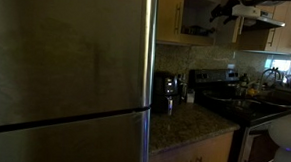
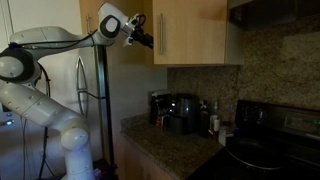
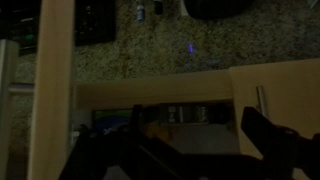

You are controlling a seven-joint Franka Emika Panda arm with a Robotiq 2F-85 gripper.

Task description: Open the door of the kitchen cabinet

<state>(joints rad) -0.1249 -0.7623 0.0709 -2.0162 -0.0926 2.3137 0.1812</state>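
The kitchen cabinet [image 1: 211, 24] hangs above the counter, and its dim interior shows between two wooden panels. The door [image 2: 190, 30] stands swung out; it is a pale upright strip in the wrist view [image 3: 55, 90] and shows beside the white arm in an exterior view [image 1: 260, 39]. The twin panel [image 3: 292, 95] with its slim bar handle [image 3: 262, 100] is shut. My gripper [image 2: 142, 38] is up at the door's free edge, also seen in an exterior view [image 1: 224, 10]. In the wrist view the gripper [image 3: 195, 118] is open and empty, facing the cabinet interior.
A big steel fridge [image 1: 66, 77] fills one side. A granite counter [image 2: 175, 150] holds a black air fryer [image 2: 178, 112] and small bottles. A black stove [image 2: 265, 135] sits under a range hood [image 2: 275, 10]. Low wooden cupboards [image 1: 197, 154] are below.
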